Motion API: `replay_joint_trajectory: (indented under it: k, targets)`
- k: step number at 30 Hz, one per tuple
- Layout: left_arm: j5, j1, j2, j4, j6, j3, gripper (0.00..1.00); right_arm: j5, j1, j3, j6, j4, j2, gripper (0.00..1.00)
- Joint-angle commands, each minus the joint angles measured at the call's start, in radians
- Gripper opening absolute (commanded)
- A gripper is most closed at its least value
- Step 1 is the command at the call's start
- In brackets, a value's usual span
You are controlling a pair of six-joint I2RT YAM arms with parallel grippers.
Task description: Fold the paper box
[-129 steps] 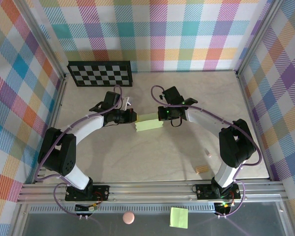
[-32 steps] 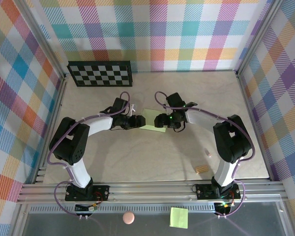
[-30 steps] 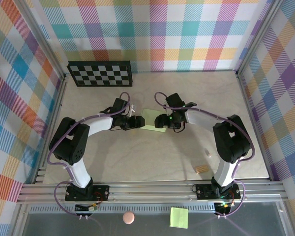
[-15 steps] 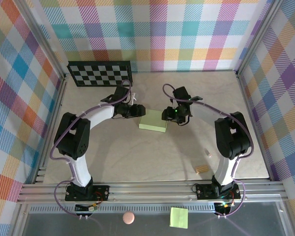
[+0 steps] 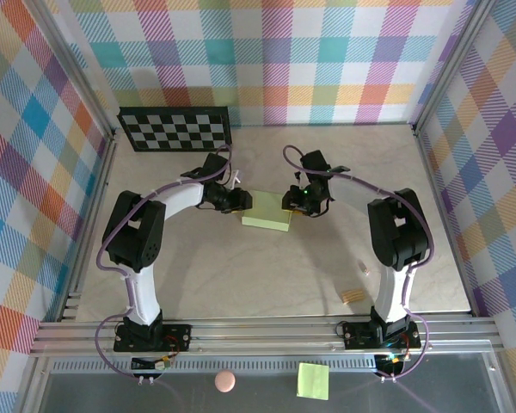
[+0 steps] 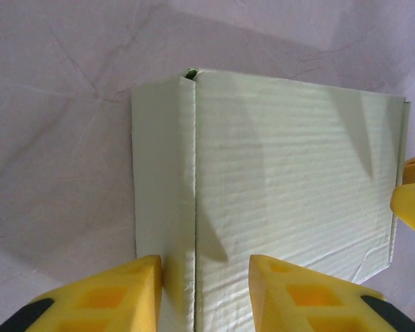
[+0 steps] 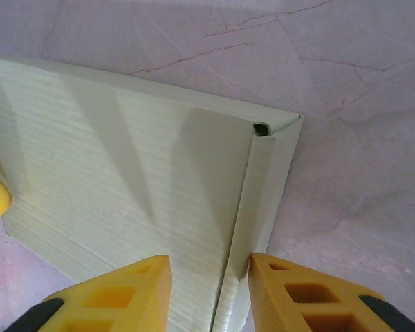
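The paper box (image 5: 269,212) is a pale lime-green card shape lying on the table between my two arms. My left gripper (image 5: 242,201) is at its left side and my right gripper (image 5: 291,202) at its right side. In the left wrist view the box (image 6: 290,180) has a folded side wall on the left, and my left gripper (image 6: 206,271) straddles that wall's crease, jaws apart. In the right wrist view the box (image 7: 131,180) has its side wall on the right, and my right gripper (image 7: 209,270) straddles that crease, the outer finger (image 7: 311,294) against the wall.
A checkerboard (image 5: 176,129) leans at the back left. A small wooden piece (image 5: 353,296) lies near the front right by the right arm's base. Beyond the front rail are a bright-green sticky note (image 5: 313,379) and a pink ball (image 5: 224,380). Plaid walls close three sides.
Both grippers moved down at the box's left and right sides, and their jaws opened over the side walls. The box still lies in about the same spot.
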Motion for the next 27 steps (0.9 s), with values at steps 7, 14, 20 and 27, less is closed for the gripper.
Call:
replay_joint_trajectory:
  k: [7,14,20,27]
  targets:
    - [-0.007,0.102,-0.083,0.005,-0.010,-0.063,0.38,-0.115,0.107,0.246,0.064,0.032,0.152,0.34]
    - [-0.028,0.281,-0.145,0.024,-0.004,-0.141,0.39,-0.150,0.231,0.528,0.150,0.071,0.354,0.34]
    - [-0.007,0.429,-0.141,0.051,-0.003,-0.145,0.39,-0.177,0.326,0.825,0.201,0.107,0.559,0.36]
    - [0.031,0.552,-0.056,0.101,-0.010,-0.057,0.39,-0.175,0.376,1.172,0.248,0.174,0.787,0.38]
